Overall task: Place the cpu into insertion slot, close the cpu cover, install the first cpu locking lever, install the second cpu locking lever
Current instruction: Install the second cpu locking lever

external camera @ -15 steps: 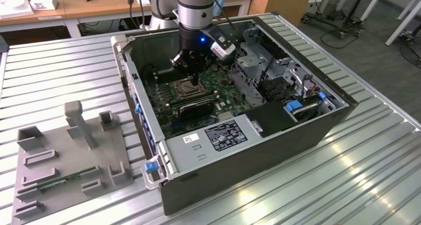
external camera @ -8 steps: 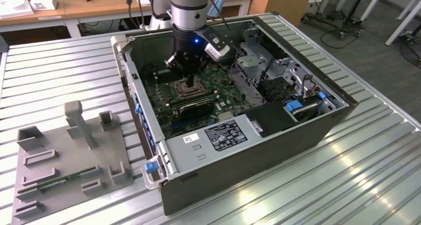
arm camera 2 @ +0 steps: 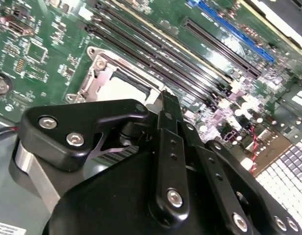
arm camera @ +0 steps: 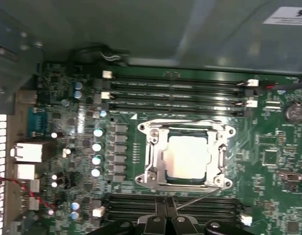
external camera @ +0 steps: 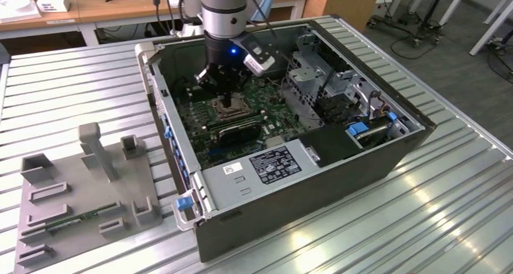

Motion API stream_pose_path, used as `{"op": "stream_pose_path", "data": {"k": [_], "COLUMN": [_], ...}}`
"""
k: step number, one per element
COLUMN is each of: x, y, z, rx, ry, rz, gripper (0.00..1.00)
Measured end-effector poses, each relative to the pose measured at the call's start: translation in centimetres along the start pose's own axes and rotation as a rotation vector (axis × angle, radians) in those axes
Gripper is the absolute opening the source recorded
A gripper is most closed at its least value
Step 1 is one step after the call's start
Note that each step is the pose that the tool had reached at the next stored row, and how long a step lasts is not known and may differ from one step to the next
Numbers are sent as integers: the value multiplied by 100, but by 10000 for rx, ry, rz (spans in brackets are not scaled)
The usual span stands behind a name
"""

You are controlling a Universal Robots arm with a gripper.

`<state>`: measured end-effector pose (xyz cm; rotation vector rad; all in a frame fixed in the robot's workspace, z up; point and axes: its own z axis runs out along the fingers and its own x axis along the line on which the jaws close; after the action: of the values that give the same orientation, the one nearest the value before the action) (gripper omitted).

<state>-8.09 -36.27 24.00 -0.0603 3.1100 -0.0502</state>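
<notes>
- Inside the open black desktop computer case (external camera: 321, 160), which lies on its side on a ribbed metal counter (external camera: 449, 214), the robot arm reaches down over the green circuit board (arm camera: 278, 161)
- The small flat square cpu with a silvery-grey metal top (arm camera: 188, 155) already sits in the square, silver-rimmed insertion slot (arm camera: 186, 183), beside the long black memory slots (arm camera: 175, 93)
- The thin silver metal cpu cover, a square frame with a window in its middle (arm camera: 155, 156), lies flat over the chip's edges, so it looks closed
- A thin wire-like locking lever (arm camera: 199, 197) slants along the socket's edge near the claw; I cannot tell whether either lever is latched
- The black claw (arm camera: 165, 205) hangs just beside the socket, its fingers (arm camera 2: 169, 105) pressed together into one narrow tip, holding nothing
- Judged from this, placing the chip and closing the cover are done; the lever steps appear to remain
</notes>
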Motion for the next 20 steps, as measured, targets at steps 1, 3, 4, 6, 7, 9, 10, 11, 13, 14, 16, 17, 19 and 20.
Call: {"op": "stream_pose_path", "data": {"k": [1,3,4,6,7,9,10,11,13,14,16,17,19,20], "x": [15,32,38,51,55,64,67,70,88,102,134,149,166,169], "y": [-1,-1,-2,-5,-6,-9,-11,-13,-17,-19,-23,-24,-26,-29], "z": [1,13,25,55,70,100,116,130,149,156,168,173,188,198], "rx": [0,-1,-1,1,1,2,2,2,3,3,1,-1,-3,-2], "ry": [-2,-13,-21,-38,-46,-61,-66,-72,-96,-115,-153,-183,-221,-229], "rz": [0,0,1,1,1,2,1,1,3,4,5,6,8,7], "gripper": [11,11,11,11,11,11,11,11,11,11,11,11,11,11]}}
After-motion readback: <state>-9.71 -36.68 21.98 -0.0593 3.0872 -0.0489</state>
